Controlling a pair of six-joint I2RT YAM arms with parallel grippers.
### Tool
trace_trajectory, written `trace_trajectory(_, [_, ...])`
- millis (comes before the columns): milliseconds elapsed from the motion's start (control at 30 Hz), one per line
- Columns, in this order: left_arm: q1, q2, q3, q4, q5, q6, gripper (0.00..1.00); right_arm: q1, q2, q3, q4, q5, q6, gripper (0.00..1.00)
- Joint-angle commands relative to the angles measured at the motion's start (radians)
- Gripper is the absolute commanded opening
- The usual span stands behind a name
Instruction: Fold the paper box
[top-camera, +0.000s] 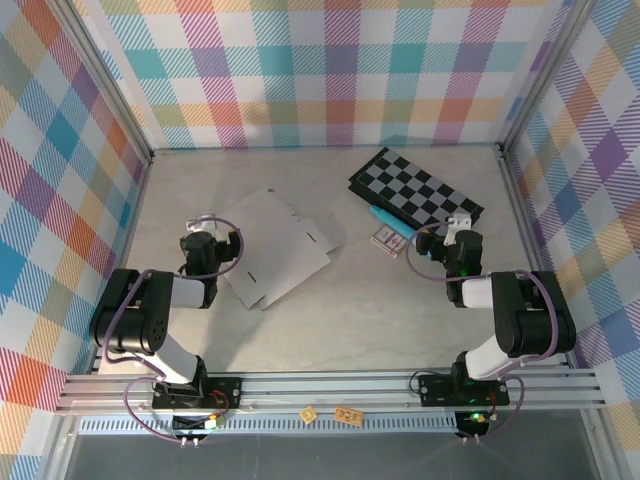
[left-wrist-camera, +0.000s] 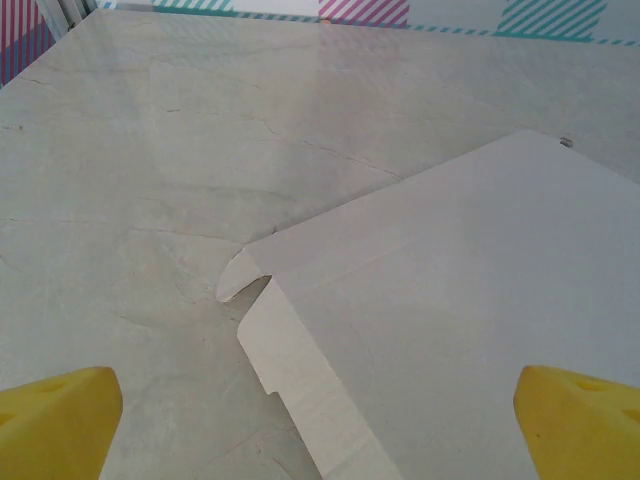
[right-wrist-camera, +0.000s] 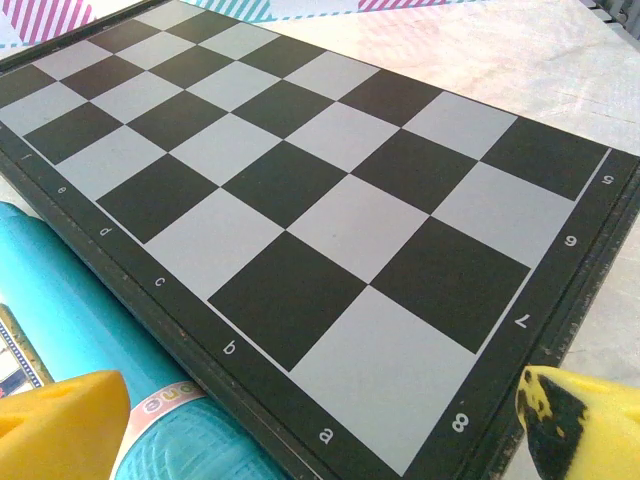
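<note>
You have the paper box (top-camera: 275, 245) lying flat and unfolded on the table (top-camera: 360, 310), left of centre. Your left gripper (top-camera: 205, 222) straddles its left edge, fingers (left-wrist-camera: 60, 425) wide apart and holding nothing. Your right gripper (top-camera: 460, 222), likewise spread and empty, sits at the near end of the checkered board (top-camera: 415, 188), beside a blue tube (right-wrist-camera: 70, 330)

Flat, unfolded paper box of thin white die-cut cardboard (top-camera: 272, 245)
It lies askew on the table (top-camera: 350, 320), toward nine o'clock of centre, its rounded corner tab (left-wrist-camera: 240, 281) and notched flaps spread flat.
</note>
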Motion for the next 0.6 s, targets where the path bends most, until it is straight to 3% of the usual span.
trace_trajectory(0, [-0.006,-0.001,-0.014,0.035,-0.016,-0.011,1.0,-0.003,-0.007,0.014,0.026,0.002,0.007,0.99])
trace_trajectory(567, [-0.007,-0.017,-0.006,0.011,-0.008,-0.006,1.0,-0.002,-0.036,0.019,-0.009,0.002,0.01,0.99])
